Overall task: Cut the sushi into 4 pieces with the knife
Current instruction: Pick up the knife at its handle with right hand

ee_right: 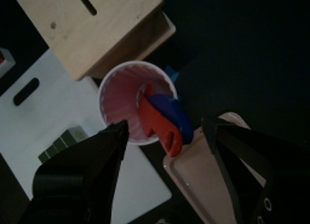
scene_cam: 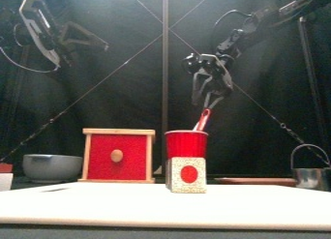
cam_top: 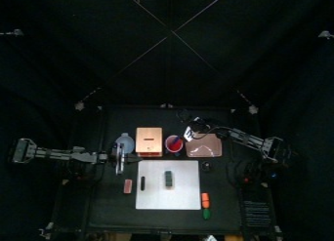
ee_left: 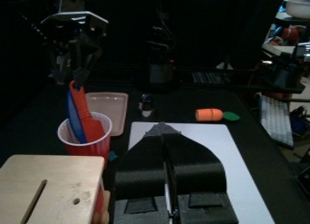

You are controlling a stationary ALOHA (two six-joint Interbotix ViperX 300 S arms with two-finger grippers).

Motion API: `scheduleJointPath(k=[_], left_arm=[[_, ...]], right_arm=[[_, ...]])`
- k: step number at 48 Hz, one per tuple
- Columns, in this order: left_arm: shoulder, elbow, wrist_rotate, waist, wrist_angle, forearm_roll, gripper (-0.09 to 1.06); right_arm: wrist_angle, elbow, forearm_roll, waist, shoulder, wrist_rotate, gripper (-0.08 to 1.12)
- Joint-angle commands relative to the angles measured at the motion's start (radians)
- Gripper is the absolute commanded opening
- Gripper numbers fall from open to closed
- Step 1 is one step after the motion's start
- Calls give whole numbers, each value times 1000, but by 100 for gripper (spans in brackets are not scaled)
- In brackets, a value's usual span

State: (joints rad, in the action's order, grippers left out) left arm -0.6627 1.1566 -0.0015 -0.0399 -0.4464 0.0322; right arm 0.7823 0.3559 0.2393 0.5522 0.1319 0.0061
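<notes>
Black curtains [cam_top: 117,50] hang behind and beside the small black table [cam_top: 117,216].

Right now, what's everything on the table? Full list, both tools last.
cutting board: 1, white, front centre
sushi roll: 1, dark green, on the board
cup: 1, red, behind the board
knives: 2, blue knife and red knife, standing in the cup
wooden box: 1, pale with red drawer front, left of the cup
bowl: 1, blue-grey, left of the box
tray: 1, pink, right of the cup
small pot with a handle: 1, metal, right side
small toys: 2, orange carrot with green top right of the board, red toy left of it
right tool: open, over the cup, knives between its jaws
left tool: shut, over the table's left side
</notes>
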Motion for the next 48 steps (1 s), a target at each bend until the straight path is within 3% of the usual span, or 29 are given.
scheduleJointPath(k=[1, 48], left_arm=[[2, -11, 0, -5, -9, 3, 0], [2, 3, 2, -26, -8, 17, 0]], right_arm=[[14, -28, 9, -8, 17, 2, 95], [115, -101, 29, -41, -61, 12, 95]])
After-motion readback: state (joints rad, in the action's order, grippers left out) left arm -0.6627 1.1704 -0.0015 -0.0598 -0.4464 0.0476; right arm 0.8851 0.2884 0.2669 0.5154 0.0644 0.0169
